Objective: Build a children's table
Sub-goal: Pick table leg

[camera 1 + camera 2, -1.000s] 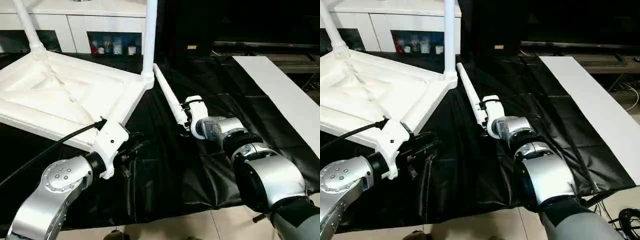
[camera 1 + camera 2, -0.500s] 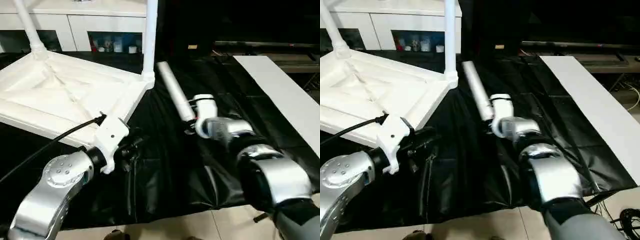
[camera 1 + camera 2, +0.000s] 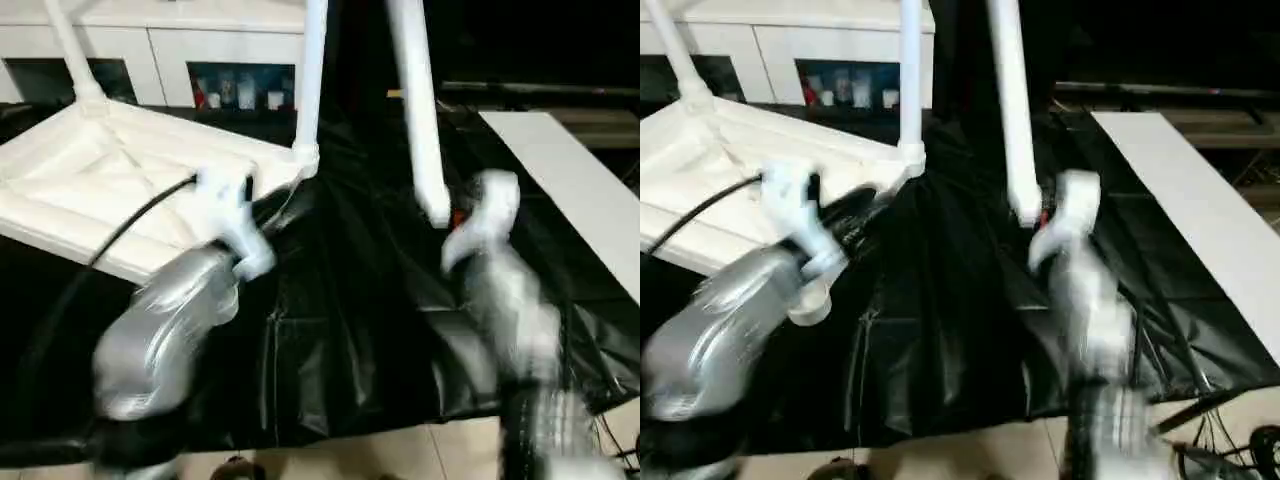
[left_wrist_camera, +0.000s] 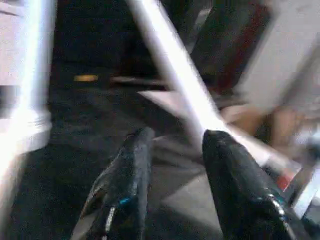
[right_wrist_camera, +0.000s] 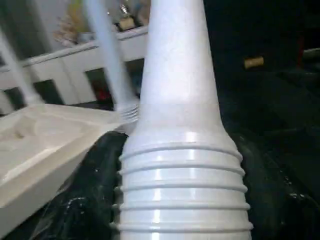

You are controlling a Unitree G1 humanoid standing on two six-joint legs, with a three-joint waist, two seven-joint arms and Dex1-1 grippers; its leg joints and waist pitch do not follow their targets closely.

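The children's table top (image 3: 120, 190) lies upside down at the left, ribbed underside up. One white leg (image 3: 312, 80) stands in its far right corner socket and another (image 3: 68, 50) in the far left one. My right gripper (image 3: 447, 215) is shut on a third leg (image 3: 415, 110), held almost upright above the black sheet. That leg's threaded end (image 5: 182, 185) sits right in front of the right wrist camera. My left gripper (image 4: 177, 134) is open with nothing between its fingers. It hovers by the top's near right edge (image 3: 275, 205), and the raised leg slants beyond it.
A black sheet (image 3: 350, 330) covers a table under the work. A long white board (image 3: 570, 190) lies along its right side. A white cabinet (image 3: 180, 40) with small items inside stands behind the table top. Pale floor tiles (image 3: 400, 460) show at the near edge.
My right gripper has swung the leg up from lying on the sheet to nearly upright. My left arm has risen toward the top's right edge, and its fingers have spread wider.
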